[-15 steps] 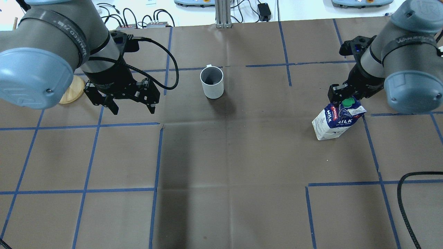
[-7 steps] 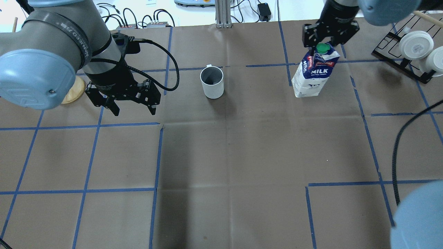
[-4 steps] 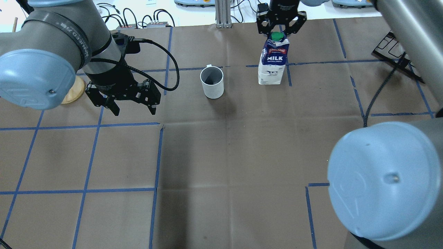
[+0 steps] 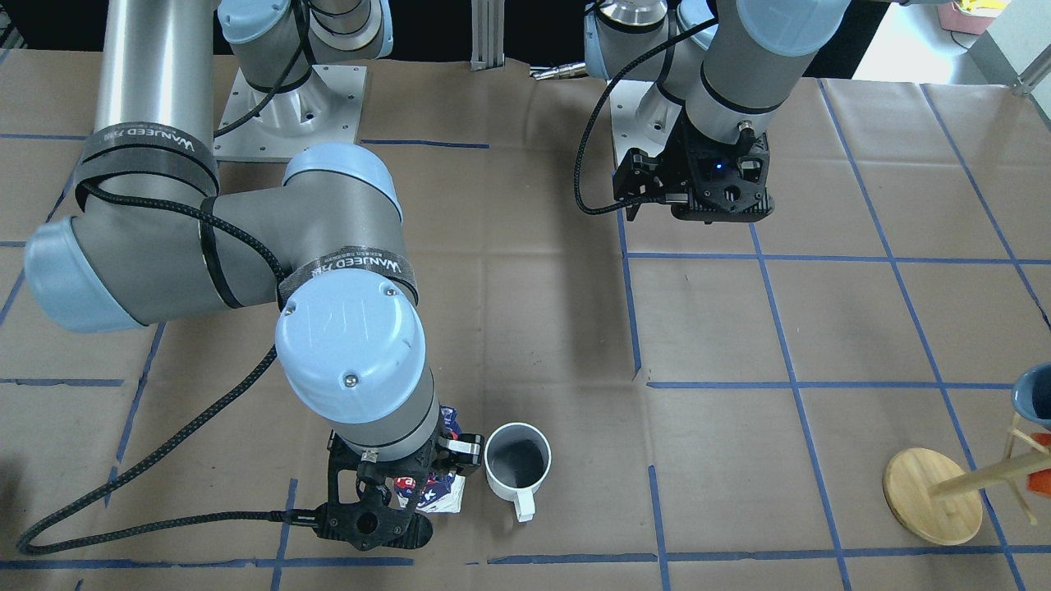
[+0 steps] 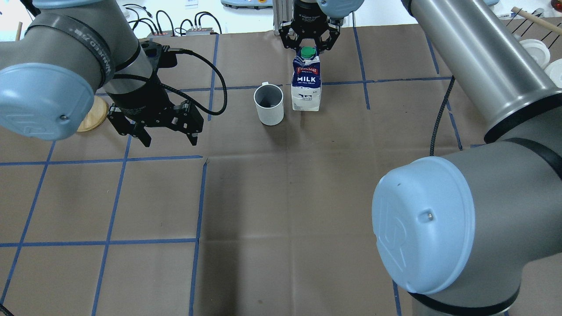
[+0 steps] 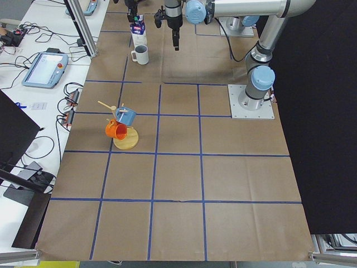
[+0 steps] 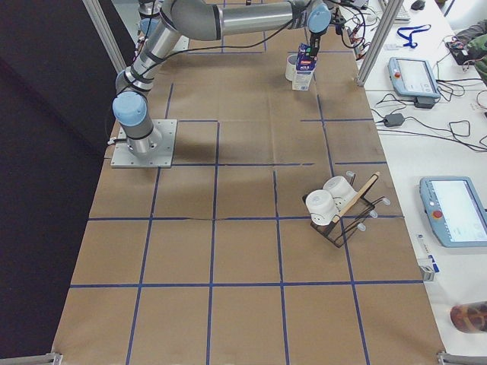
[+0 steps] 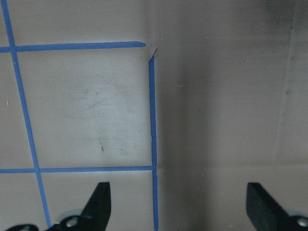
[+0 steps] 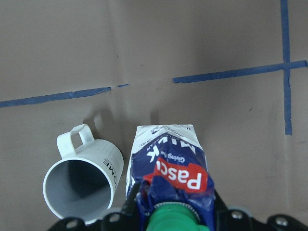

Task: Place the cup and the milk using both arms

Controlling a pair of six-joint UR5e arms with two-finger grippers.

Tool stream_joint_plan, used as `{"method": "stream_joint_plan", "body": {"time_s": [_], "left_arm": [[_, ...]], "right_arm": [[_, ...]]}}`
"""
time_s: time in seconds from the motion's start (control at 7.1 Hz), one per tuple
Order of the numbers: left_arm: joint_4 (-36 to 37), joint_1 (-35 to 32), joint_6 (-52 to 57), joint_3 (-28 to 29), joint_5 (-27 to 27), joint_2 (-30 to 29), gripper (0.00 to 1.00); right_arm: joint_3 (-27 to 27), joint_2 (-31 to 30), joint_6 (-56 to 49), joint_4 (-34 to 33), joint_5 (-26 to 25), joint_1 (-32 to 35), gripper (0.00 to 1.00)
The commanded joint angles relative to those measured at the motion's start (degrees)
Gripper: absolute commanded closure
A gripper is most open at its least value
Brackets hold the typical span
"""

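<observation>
The white cup [image 5: 268, 104] stands upright at the far middle of the table, its handle towards the far edge. The blue-and-white milk carton [image 5: 306, 83] is upright just to its right, close beside it. My right gripper [image 5: 308, 44] is shut on the carton's gable top by the green cap. In the right wrist view the carton [image 9: 171, 168] is in the jaws and the cup [image 9: 84, 187] is beside it. I cannot tell whether the carton's base touches the table. My left gripper [image 5: 169, 139] is open and empty, hovering left of the cup. The left wrist view [image 8: 178, 197] shows only bare paper under it.
A wooden mug stand [image 6: 120, 128] with a blue and an orange mug is at the table's left end. A black rack with white cups [image 7: 338, 209] is at the right end. Cables and boxes [image 5: 175, 26] and a metal post [image 5: 279, 17] line the far edge.
My right arm has carried the milk carton from the right side of the table leftward to just beside the cup. The left arm and the cup have not moved.
</observation>
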Motion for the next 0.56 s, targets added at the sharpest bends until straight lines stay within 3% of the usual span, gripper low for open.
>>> {"method": "stream_joint_plan", "body": {"time_s": [0.0,0.42], "left_arm": [[0.0,0.0,0.0,0.0,0.0,0.0,0.0],[0.0,0.1,0.0,0.0,0.0,0.0,0.0]], "right_arm": [[0.1,1.0,-0.8,-0.3,0.2,0.2,0.5],[0.4,2.6,-2.6,0.0,0.2,1.7,0.5]]}}
